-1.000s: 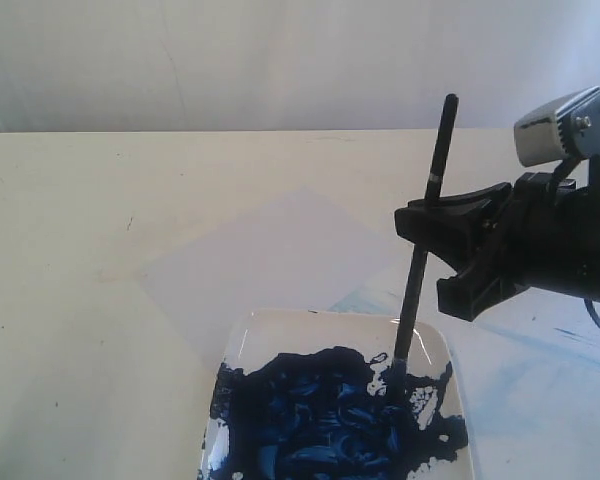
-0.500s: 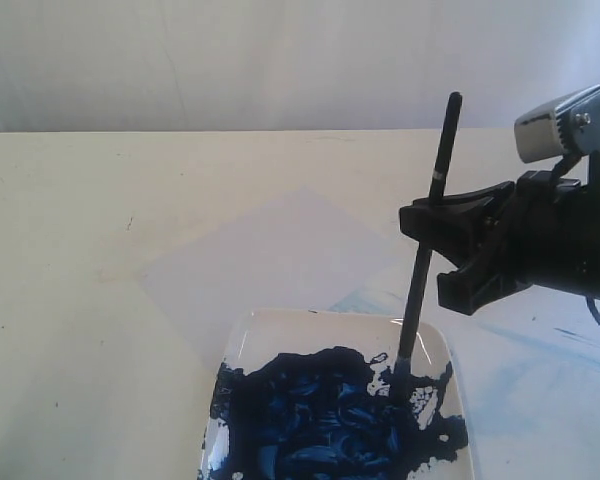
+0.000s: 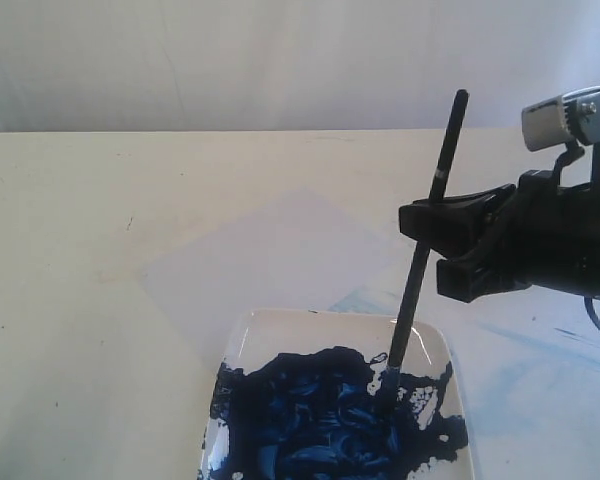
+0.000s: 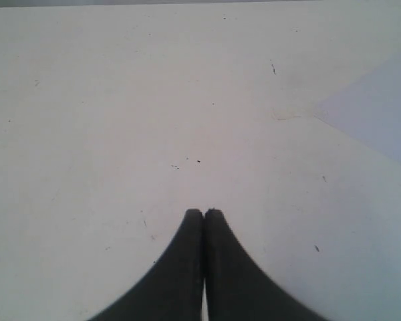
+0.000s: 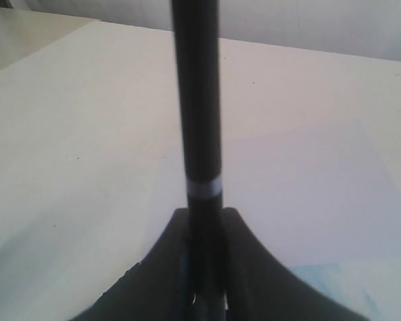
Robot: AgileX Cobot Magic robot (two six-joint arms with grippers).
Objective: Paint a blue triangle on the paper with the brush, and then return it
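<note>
Brush (image 3: 420, 260) tip has slid slightly left and sunk further into the paint (image 3: 320, 420) since a second ago. Its top end has leaned further right, so the tilt is steeper. The right hand (image 3: 432, 240) barely shifted. This reads as loading the bristles, with no painting started.

Nearest the camera, the white plate (image 3: 280, 330) holds the thick dark-blue mass, and the bristles are buried in its right part. Above it the right hand pinches the brush handle just below the pale ring. The right wrist view shows the handle (image 5: 197, 100) clamped between the two fingers (image 5: 204, 224).

Pale-blue smears (image 3: 520, 370) lie on the bench (image 3: 70, 250) right of the plate. Just behind the plate lies the paper (image 3: 270, 250), diamond-set and blank: no blue triangle on it yet.

The left hand (image 4: 204, 217) is pressed together and holds nothing. It hovers over bare bench, with a paper corner at the edge of its view.

Judgement: the task is at an early stage. The next move needs lifting the loaded tip clear and carrying it back over the paper. A drip on the way is the risk.
</note>
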